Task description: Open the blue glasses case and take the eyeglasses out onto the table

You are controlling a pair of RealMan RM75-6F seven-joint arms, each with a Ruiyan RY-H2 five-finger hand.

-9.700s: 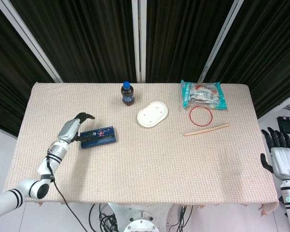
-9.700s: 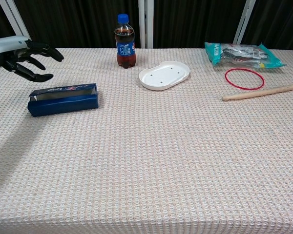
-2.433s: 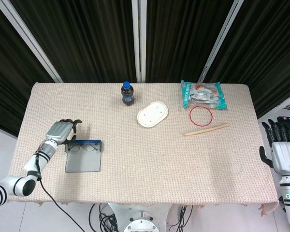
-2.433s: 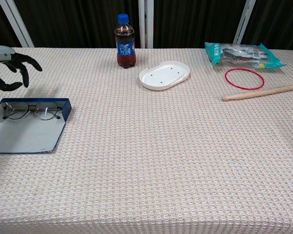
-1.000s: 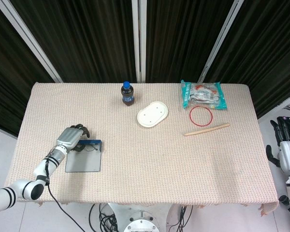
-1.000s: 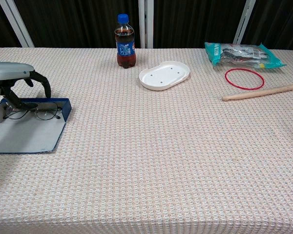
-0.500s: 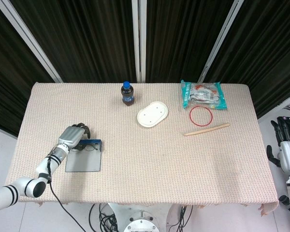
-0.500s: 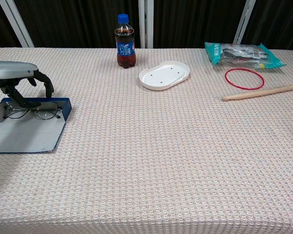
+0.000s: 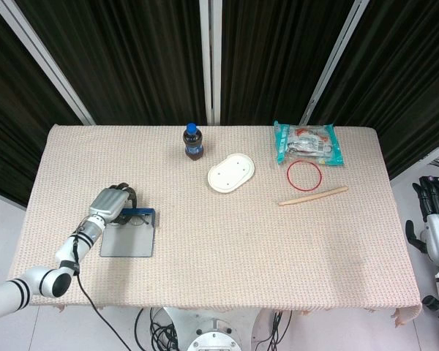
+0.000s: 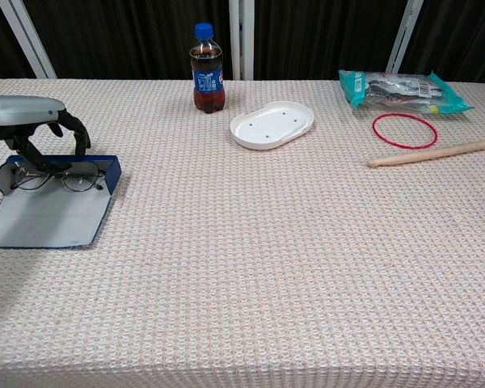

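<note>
Since a second ago my left hand (image 10: pixel 34 125) nudged forward, fingers curled over, not visibly gripping, the eyeglasses (image 10: pixel 58 176) lying crosswise in the open blue glasses case (image 10: pixel 52 210) near the table's (image 10: pixel 267 242) left edge; right hand (image 9: pixel 437 230) far.

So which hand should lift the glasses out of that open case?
The left hand: its fingers curl right over the eyeglasses in the open blue case. The right hand hangs beyond the table's right edge.

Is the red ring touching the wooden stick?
Apart. The chest view shows a strip of bare table cloth between the red ring and the wooden stick lying nearer the camera.
</note>
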